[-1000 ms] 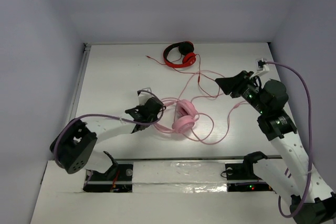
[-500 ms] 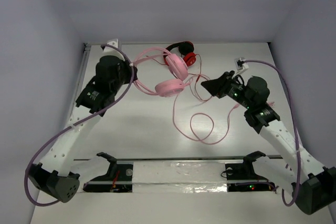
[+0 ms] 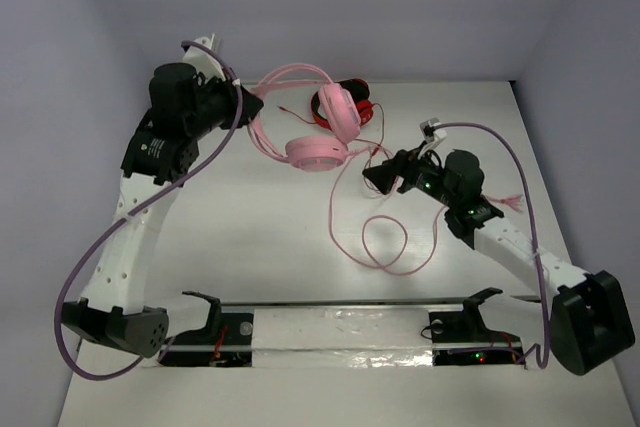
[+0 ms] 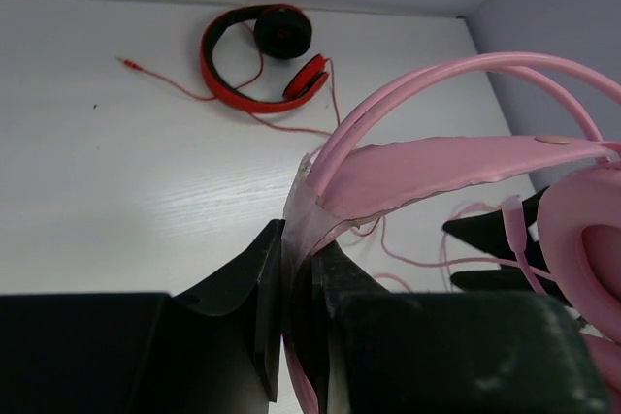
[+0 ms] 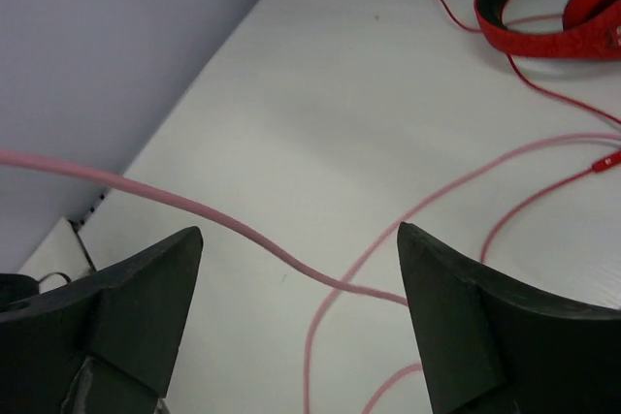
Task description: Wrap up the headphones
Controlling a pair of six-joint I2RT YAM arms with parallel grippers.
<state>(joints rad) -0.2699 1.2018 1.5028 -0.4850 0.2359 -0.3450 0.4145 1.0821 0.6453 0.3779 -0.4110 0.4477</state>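
My left gripper (image 3: 248, 107) is raised at the back left, shut on the headband (image 4: 437, 167) of the pale pink headphones (image 3: 315, 154). In the left wrist view the jaws (image 4: 301, 239) pinch the band flat. The ear cups hang in the air to the right of that gripper. Their thin pink cable (image 3: 385, 247) drops to the table and lies there in loose loops. To the right of the cups, my right gripper (image 3: 372, 177) is open. The cable (image 5: 243, 225) passes across the gap between its fingers (image 5: 301, 239) without touching them.
Smaller red-and-black headphones (image 3: 352, 99) with a red cable (image 5: 543, 94) lie at the back of the table, behind the hanging pink cups. Walls close in the table at the back and on both sides.
The left arm has lifted the pink headphones off the middle of the table, up and to the back left. The right gripper has moved left towards the cable and opened wide.
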